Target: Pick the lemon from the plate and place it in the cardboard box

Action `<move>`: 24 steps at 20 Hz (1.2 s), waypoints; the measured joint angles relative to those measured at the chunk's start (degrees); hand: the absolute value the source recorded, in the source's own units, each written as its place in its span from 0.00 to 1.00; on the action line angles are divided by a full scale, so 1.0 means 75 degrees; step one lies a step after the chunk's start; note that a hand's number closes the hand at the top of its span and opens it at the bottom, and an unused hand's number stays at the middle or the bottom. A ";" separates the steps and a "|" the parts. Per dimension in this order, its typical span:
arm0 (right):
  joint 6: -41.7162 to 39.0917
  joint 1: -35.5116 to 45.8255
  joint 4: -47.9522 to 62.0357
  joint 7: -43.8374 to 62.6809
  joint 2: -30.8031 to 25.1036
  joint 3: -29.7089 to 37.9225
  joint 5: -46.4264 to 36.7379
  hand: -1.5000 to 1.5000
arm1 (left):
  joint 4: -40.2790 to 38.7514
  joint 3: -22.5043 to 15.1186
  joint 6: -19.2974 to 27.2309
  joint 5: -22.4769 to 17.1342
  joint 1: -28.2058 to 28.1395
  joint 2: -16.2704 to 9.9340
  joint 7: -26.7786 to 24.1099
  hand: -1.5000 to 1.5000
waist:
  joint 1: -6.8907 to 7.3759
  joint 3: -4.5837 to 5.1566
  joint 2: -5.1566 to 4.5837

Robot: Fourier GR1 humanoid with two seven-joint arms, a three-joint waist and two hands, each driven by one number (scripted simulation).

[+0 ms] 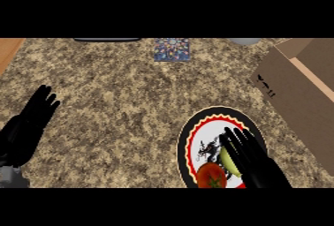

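1. My left hand (29, 121) rests open at nine o'clock, holding nothing.
2. My right hand (254, 161), fingers straight, covers the yellow lemon (226, 160) on the black-rimmed patterned round plate (195, 128) at five o'clock; probably ungrasped.
3. Lifting and carrying to the brown cardboard box (300, 92) at three o'clock remain.

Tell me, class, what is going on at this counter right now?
A robot is working at a speckled counter. Its right hand is over a patterned plate, fingers straight, partly covering a yellow lemon that lies beside a tomato. The lemon is not yet lifted. An open cardboard box waits to the right of the plate. The left hand rests open near the left edge.
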State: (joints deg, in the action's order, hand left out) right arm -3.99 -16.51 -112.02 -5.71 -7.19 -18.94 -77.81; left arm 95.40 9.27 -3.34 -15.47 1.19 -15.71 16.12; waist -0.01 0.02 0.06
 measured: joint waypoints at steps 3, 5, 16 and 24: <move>-0.0057 0.0241 0.0224 0.0078 0.0039 0.0054 0.0014 0.00 | -0.0131 0.0052 -0.0036 0.0112 0.0091 0.0073 -0.0078 0.50 | -0.0005 0.0007 0.0004; 0.0045 0.0153 0.0244 0.0060 -0.0003 0.0030 0.0010 0.00 | -0.0105 -0.0019 -0.0006 0.0248 -0.0001 0.0212 -0.0145 0.50 | -0.0008 0.0013 0.0009; 0.0277 0.0972 0.1029 -0.0164 0.0020 0.0301 0.0177 1.00 | -0.0061 0.0172 -0.0197 0.0280 -0.0014 0.0305 -0.0098 0.50 | -0.0006 0.0057 0.0037; 0.0842 0.1001 0.1134 -0.0652 -0.0127 0.0312 0.0208 1.00 | -0.0314 0.0322 -0.0326 0.0313 0.0199 0.0299 -0.0149 0.50 | -0.0026 0.0078 0.0053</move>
State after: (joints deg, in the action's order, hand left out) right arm 2.32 -9.00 -103.52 -10.60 -8.13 -16.60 -76.25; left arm 93.04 11.68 -5.78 -13.12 2.68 -13.46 15.00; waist -0.20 0.61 0.46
